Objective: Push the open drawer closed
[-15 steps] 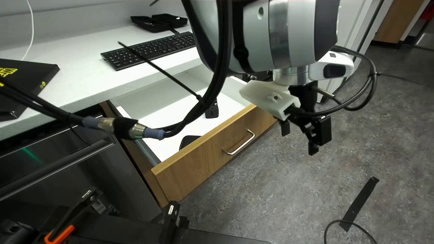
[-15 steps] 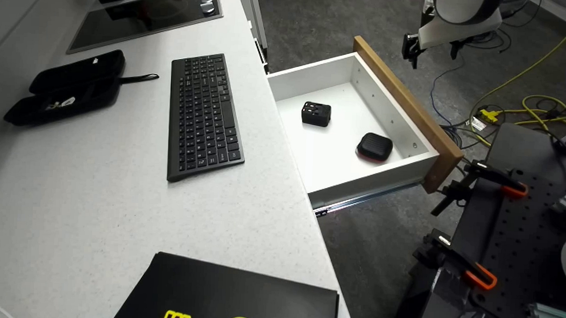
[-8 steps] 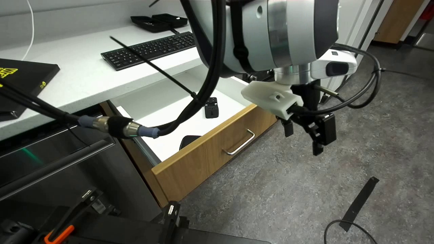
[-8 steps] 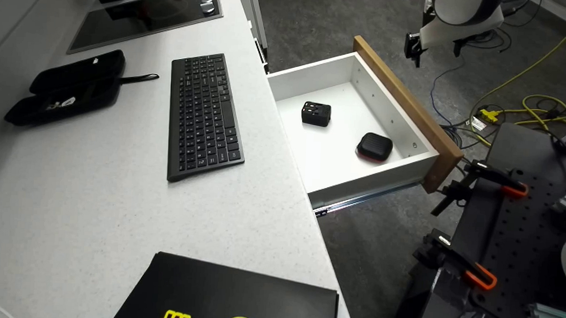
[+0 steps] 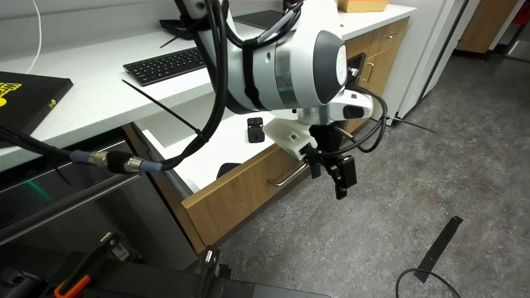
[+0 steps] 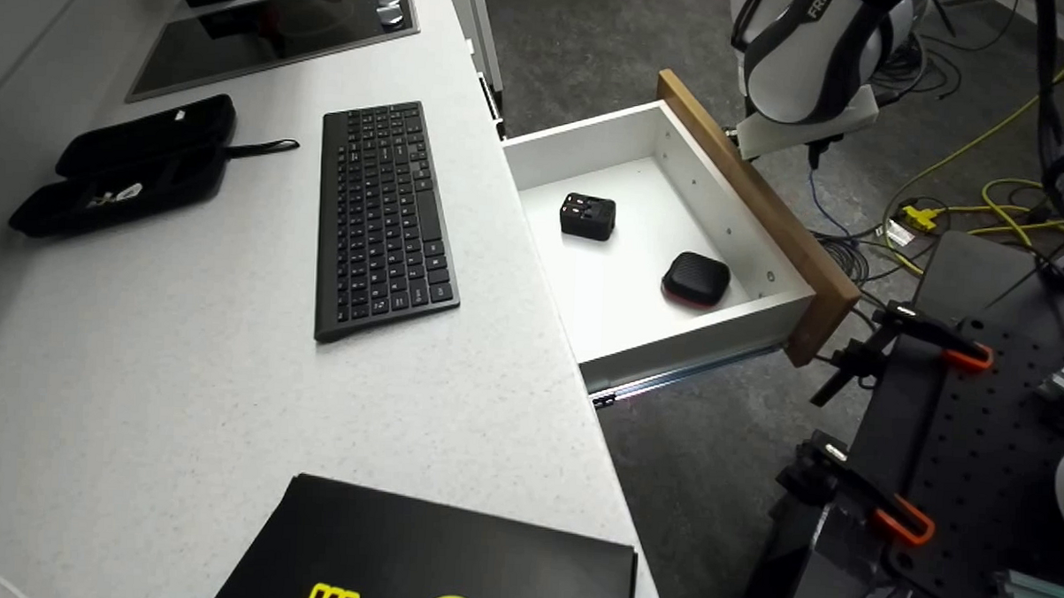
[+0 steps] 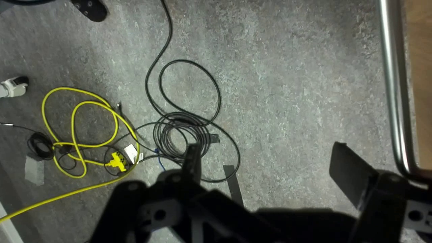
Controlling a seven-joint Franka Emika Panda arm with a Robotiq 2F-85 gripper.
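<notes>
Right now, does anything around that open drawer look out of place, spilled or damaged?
Yes: black cable coils and a yellow cord lie in untidy loops on the floor in front of the drawer, perhaps a trip hazard. I see nothing spilled or damaged.

I identify a kitchen-style lab. Above jaw level, a counter (image 5: 105, 93) carries a cooktop (image 6: 267, 35) and a keyboard (image 6: 384, 219). In an exterior view, wood cabinets (image 5: 384, 58) stand beyond the jaws; a perforated plate (image 6: 973, 465) with clamps (image 6: 863, 489) sits well apart. Below the jaws lie coiled cables (image 7: 184, 118).
</notes>
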